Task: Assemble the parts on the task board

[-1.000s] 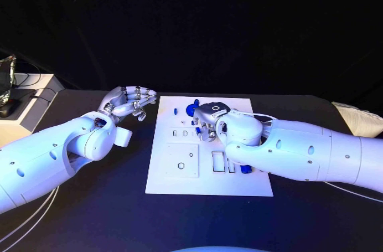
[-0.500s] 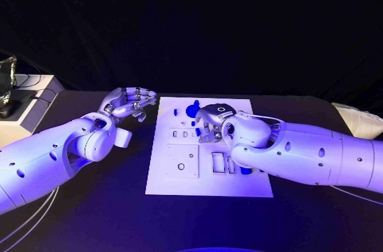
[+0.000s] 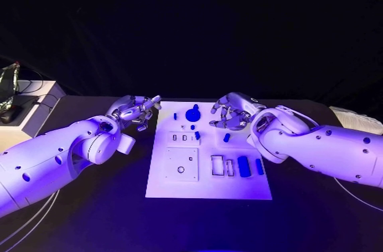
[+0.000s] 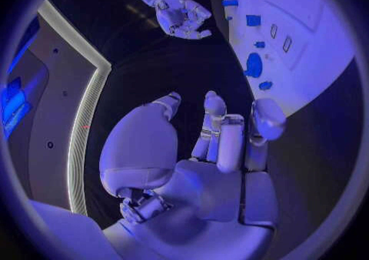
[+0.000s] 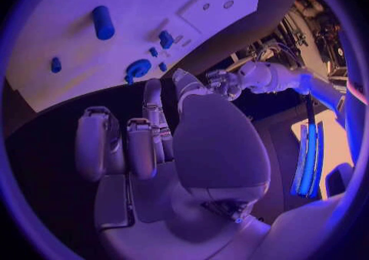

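The white task board lies in the middle of the black table. On it are a round blue disc, a small blue peg and two blue blocks beside the slots near its right edge. My right hand hovers over the board's far right corner, fingers loosely bent, holding nothing. My left hand hangs just off the board's far left corner, also holding nothing. The left wrist view shows my left hand with fingers apart, the disc and my right hand. The right wrist view shows a blue cylinder.
A white box with cables stands at the table's far left. A pale object lies at the right edge. Bare black table runs along both sides of the board and in front of it.
My right hand has drawn back from the board's middle to its far right corner, uncovering the small blue peg and the blocks. The left hand has barely moved.
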{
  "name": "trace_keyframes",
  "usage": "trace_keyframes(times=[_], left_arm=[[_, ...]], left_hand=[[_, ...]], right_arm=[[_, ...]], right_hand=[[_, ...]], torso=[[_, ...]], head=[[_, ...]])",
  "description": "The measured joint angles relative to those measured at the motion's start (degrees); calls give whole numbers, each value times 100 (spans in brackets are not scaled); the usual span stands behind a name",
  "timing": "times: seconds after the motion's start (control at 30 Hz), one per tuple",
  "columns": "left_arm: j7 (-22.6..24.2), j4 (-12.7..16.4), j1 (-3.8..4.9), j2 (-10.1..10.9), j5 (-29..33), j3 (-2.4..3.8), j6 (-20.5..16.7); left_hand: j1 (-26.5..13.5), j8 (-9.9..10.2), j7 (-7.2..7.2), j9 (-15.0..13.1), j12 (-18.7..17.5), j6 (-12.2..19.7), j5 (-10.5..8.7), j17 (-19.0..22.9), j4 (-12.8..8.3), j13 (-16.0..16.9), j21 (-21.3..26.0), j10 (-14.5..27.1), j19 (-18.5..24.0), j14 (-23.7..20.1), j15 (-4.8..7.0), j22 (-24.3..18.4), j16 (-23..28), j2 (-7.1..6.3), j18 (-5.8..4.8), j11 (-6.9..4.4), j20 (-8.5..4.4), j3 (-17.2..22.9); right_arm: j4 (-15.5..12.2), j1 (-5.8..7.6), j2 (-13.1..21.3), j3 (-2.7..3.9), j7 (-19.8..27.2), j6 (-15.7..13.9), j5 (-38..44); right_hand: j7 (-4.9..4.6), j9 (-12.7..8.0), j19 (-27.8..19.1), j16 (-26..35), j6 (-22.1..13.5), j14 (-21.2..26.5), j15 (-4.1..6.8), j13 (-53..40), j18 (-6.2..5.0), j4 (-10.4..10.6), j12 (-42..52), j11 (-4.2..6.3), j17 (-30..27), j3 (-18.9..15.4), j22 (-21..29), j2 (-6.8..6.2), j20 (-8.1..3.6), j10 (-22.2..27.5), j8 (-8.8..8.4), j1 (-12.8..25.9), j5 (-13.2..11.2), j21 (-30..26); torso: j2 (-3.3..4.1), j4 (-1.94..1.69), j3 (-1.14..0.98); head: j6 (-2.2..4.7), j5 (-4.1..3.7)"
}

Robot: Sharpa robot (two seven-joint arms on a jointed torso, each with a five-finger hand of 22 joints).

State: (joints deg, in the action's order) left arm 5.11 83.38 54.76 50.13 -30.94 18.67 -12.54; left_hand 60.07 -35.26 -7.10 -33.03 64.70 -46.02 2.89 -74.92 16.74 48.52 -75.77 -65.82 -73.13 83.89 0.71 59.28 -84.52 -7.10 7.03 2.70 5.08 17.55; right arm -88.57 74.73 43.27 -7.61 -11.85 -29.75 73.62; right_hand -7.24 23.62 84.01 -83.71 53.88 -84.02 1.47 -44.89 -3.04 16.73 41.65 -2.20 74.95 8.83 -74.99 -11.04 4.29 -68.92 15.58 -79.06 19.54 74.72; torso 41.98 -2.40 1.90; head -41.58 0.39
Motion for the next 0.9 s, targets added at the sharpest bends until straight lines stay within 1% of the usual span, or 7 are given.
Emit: trace_keyframes(times=[0.13,0.33,0.4,0.53,0.7,0.87,0.9], left_arm=[[-619,18,94,-80,-304,-2,158],[-1662,-93,335,-308,-727,-5,611],[-1958,-190,433,-415,-834,-48,783],[-2475,-440,762,-694,-1029,-313,1155],[-2891,-801,1240,-1051,-1204,-766,1620],[-3096,-1196,1529,-1435,-1321,-1032,2021],[-3124,-1278,1557,-1505,-1340,-1076,2087]], left_hand=[[-407,-404,123,-247,614,-104,0,-3,11,766,-239,-459,-271,6,99,421,-225,138,-90,-116,-105,-194],[-289,-547,203,-386,783,-77,0,-3,4,1035,-346,-611,-407,8,157,673,-302,209,-179,-207,-199,-217],[-100,-547,222,-389,783,-58,0,-3,-28,1058,-381,-629,-421,8,157,711,-329,198,-180,-189,-186,-160],[17,-504,197,-389,783,-33,0,-3,-16,1058,-391,-629,-448,8,157,763,-341,180,-179,-189,-199,-99],[89,-398,165,-352,783,37,0,-2,-13,1039,-420,-629,-471,7,156,827,-378,180,-180,-189,-177,-49],[114,-246,104,-298,756,98,0,-2,-7,998,-439,-564,-509,7,156,870,-378,165,-180,-125,-138,34],[114,-246,104,-298,756,98,0,-2,-3,996,-439,-564,-509,7,156,871,-381,165,-180,-125,-138,37]], right_arm=[[229,48,185,8,583,-50,-1188],[563,102,296,7,1267,72,-2757],[692,120,305,7,1422,119,-3112],[1013,146,299,7,1674,196,-3664],[1414,155,218,7,1860,253,-4047],[1762,159,85,7,1955,291,-4210],[1823,159,56,7,1968,297,-4232]], right_hand=[[48,401,0,-94,-130,8,32,-1546,0,-14,1662,9,0,268,0,12,0,-398,376,182,181,190],[95,820,0,-127,-190,-10,51,-2689,0,-31,2881,58,-1,410,0,3,-40,-878,708,277,476,224],[107,871,0,-127,-216,-10,51,-2764,0,-37,2957,65,0,447,0,3,-40,-889,745,277,508,183],[89,959,0,-127,-315,-10,51,-2735,0,-42,2908,69,-1,522,0,-2,-40,-838,753,282,643,19],[58,1023,0,-110,-392,-10,51,-2597,0,-43,2731,28,-1,569,0,-61,-40,-672,772,340,785,-131],[5,1081,-35,60,-582,-10,50,-1981,-13,-29,2009,-12,-25,665,0,-126,-41,-149,759,405,809,-651],[-18,1098,-121,135,-621,-10,51,-1739,-99,-30,1728,-30,-121,697,0,-126,-25,27,732,405,809,-881]], torso=[[-63,9,-35],[-164,20,-84],[-194,25,-96],[-268,27,-123],[-343,25,-152],[-414,20,-186],[-425,20,-192]], head=[[4,14],[-17,24],[-25,25],[-48,19],[-88,3],[-127,-1],[-135,-3]])
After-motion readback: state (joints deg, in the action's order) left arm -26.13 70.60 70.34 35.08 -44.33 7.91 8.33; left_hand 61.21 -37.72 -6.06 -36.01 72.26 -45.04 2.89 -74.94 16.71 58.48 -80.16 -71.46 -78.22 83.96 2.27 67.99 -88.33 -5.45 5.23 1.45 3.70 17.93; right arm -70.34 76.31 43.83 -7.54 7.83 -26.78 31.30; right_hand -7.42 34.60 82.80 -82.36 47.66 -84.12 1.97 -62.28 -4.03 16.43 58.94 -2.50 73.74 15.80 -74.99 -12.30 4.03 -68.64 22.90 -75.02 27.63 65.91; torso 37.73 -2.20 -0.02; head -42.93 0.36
